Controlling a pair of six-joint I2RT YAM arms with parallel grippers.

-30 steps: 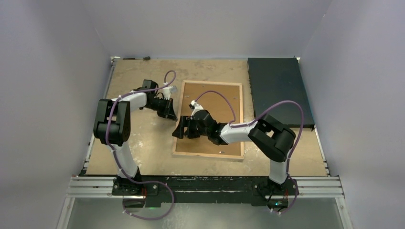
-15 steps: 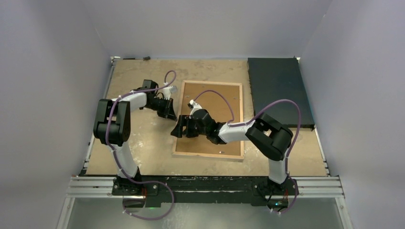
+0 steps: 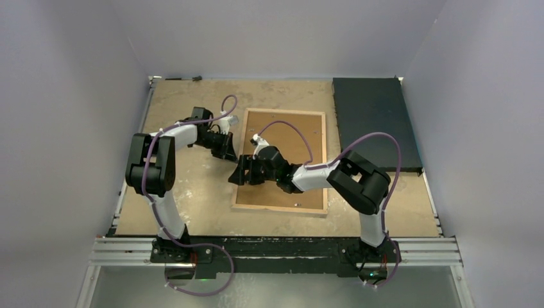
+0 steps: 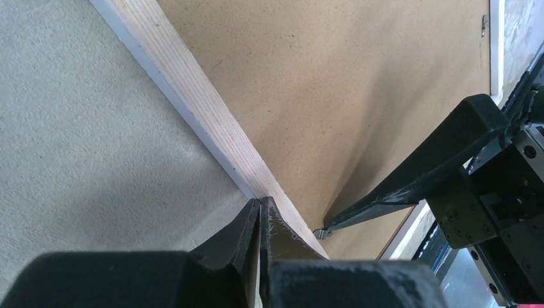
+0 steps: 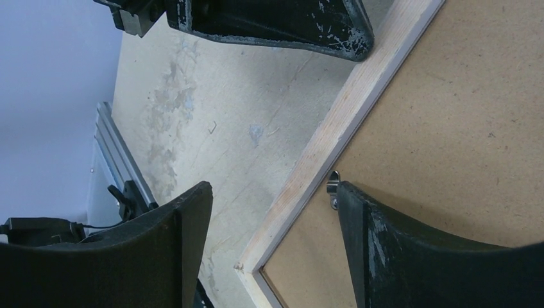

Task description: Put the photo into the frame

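Note:
The frame (image 3: pixel 276 208) lies face down in the middle of the table, its light wood back up, with a brown backing board (image 3: pixel 301 138) seated in it. The photo is hidden from view. My left gripper (image 3: pixel 231 156) is shut, its tips (image 4: pixel 260 204) resting on the frame's left wooden rail (image 4: pixel 186 83). My right gripper (image 3: pixel 242 174) is open and straddles the same rail (image 5: pixel 359 96) nearer the front. One finger hangs over the table; the other finger (image 5: pixel 359 218) sits on the backing board (image 5: pixel 462 128), against a small metal tab (image 5: pixel 332 186).
A black rectangular mat (image 3: pixel 375 122) lies at the back right of the table. The two grippers stand close together at the frame's left edge. Grey walls enclose the table on three sides, and a metal rail (image 3: pixel 276 247) runs along the near edge.
My right gripper has crept slightly left and farther along the frame's left rail, toward the left gripper, and its jaws have narrowed a little. The left arm has stayed put.

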